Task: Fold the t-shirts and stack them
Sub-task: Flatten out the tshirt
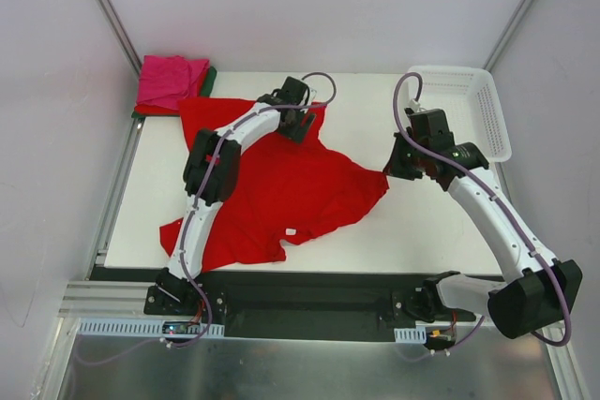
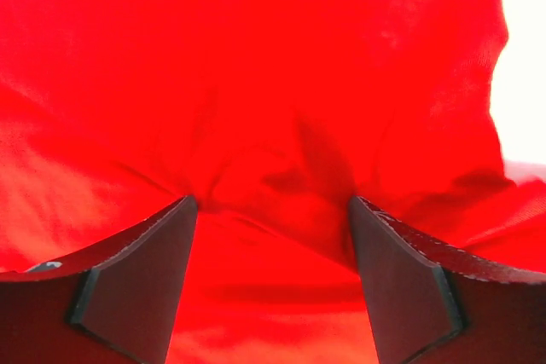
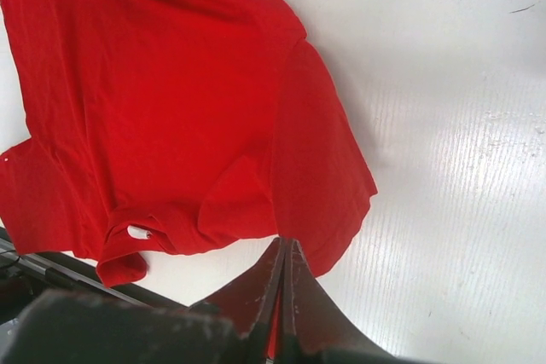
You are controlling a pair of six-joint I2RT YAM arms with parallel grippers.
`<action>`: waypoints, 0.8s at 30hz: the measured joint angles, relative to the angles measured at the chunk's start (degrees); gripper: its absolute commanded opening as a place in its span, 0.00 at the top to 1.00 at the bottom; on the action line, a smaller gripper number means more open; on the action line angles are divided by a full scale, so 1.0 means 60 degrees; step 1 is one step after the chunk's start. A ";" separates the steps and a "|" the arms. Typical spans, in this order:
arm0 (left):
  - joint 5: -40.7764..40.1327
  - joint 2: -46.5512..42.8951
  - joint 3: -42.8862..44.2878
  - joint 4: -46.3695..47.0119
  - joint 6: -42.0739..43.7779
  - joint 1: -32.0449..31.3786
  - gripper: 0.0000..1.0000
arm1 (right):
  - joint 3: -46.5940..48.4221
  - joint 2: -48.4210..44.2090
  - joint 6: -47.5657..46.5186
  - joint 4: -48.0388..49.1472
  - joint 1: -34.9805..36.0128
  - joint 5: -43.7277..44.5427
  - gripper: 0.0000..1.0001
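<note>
Left fingers (image 2: 128, 287) stand apart, straddling a ridge near the far edge of the bright red t-shirt (image 1: 281, 189) spread mid-worktop (image 1: 431, 222). Your right fingers (image 3: 316, 317) are pressed together at its sleeve edge, with open worktop beyond them.

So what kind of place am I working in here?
Probably a robot lab test cell, not a home: a white table boxed in by plain panels on a metal frame, a left arm and a right arm bolted to a rail at its near edge, a red t-shirt spread out to fold.
</note>
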 measured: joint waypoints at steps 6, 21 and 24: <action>-0.0229 -0.1479 -0.2233 -0.0441 -0.0641 -0.0630 0.32 | 0.0000 -0.0036 0.0004 0.0066 0.0000 -0.0149 0.99; -0.0539 -0.4597 -0.6586 -0.1209 -0.2492 -0.2280 0.10 | -0.0219 -0.0237 0.0018 0.0208 0.0000 -0.0302 0.99; -0.1093 -0.4590 -0.5832 -0.1432 -0.2328 -0.2269 0.01 | -0.0222 -0.0255 0.0018 0.0215 0.0000 -0.0321 0.99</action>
